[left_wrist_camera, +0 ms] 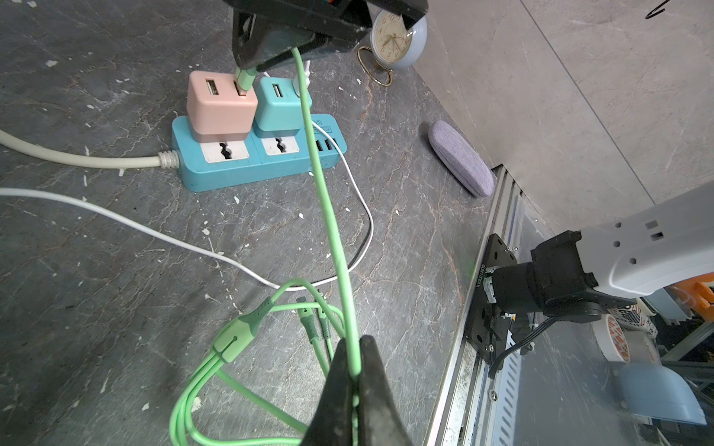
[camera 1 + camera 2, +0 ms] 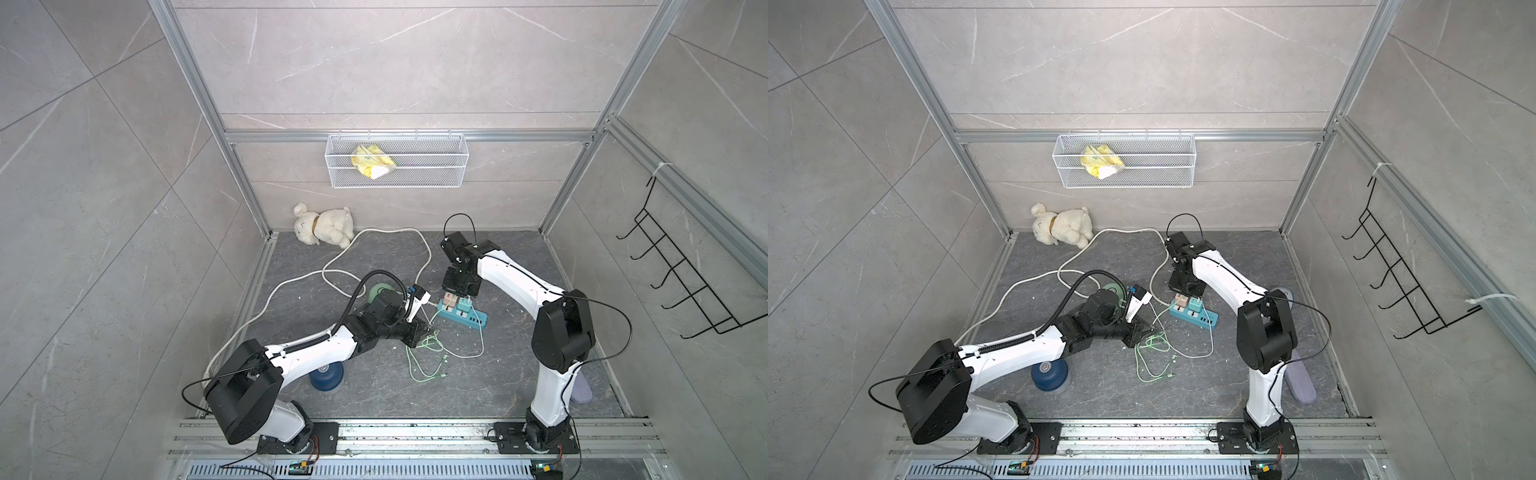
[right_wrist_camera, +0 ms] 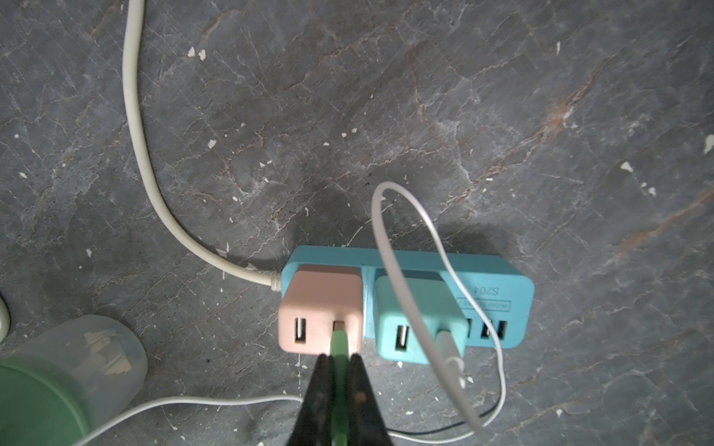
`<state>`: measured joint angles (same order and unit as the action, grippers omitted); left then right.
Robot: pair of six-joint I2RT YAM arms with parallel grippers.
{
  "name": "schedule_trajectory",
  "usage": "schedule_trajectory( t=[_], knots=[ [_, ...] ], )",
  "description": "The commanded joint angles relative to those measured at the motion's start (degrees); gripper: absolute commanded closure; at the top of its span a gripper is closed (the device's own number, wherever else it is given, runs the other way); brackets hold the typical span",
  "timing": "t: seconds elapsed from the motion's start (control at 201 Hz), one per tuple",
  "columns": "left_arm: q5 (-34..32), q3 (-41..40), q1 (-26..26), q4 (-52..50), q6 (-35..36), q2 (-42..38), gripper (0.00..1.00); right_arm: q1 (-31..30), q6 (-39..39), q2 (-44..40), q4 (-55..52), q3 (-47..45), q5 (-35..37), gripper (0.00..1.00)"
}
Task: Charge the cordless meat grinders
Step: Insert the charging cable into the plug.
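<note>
Evidently to seat it, the right pincer (image 3: 340,361) clamps the green plug (image 3: 340,341) at the pink charger (image 3: 320,301); the left pincer (image 1: 354,347) pinches its cable (image 1: 328,216) taut. The mint grinder (image 2: 379,289) and the navy grinder (image 2: 327,379) sit by the left arm (image 2: 311,347).

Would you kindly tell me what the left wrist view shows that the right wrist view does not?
Only the left wrist view: the left tool shut on the green cable, the cable's loose ends, a clock and a grey-purple case. Only the right wrist view: part of the mint green grinder. Both: the teal power strip, the pink charger, the teal charger with its white cable, and the right tool shut on the green plug at the pink charger.
</note>
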<state>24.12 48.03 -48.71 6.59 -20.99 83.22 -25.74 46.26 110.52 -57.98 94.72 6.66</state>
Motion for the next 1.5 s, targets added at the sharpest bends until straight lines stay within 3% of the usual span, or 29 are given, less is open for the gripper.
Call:
schedule_trajectory(
  t=[0.0, 0.821, 1.021, 1.27, 1.494],
  knots=[
    [0.8, 2.4, 0.1, -0.3, 0.5, 0.0, 1.00, 0.5, -0.4, 4.3, -1.1, -1.6, 2.6, 1.00],
    [0.9, 2.8, 0.1, -1.1, 0.7, 0.5, 1.00, -0.9, -1.1, 7.9, -1.3, -0.8, 3.7, 1.00],
    [0.8, 3.2, 0.1, -1.3, 0.6, 0.9, 1.00, -1.2, -2.5, 3.5, -0.6, -0.8, 6.6, 0.77],
    [0.2, 3.6, 0.1, -2.1, 0.7, 1.2, 1.00, -1.2, -3.2, 0.3, 1.0, -0.7, 5.5, 0.60],
    [0.3, 4.1, 0.1, -2.5, 0.8, 2.3, 1.00, -1.2, -4.9, -2.7, 2.9, 0.8, 3.8, 0.52]
  ],
)
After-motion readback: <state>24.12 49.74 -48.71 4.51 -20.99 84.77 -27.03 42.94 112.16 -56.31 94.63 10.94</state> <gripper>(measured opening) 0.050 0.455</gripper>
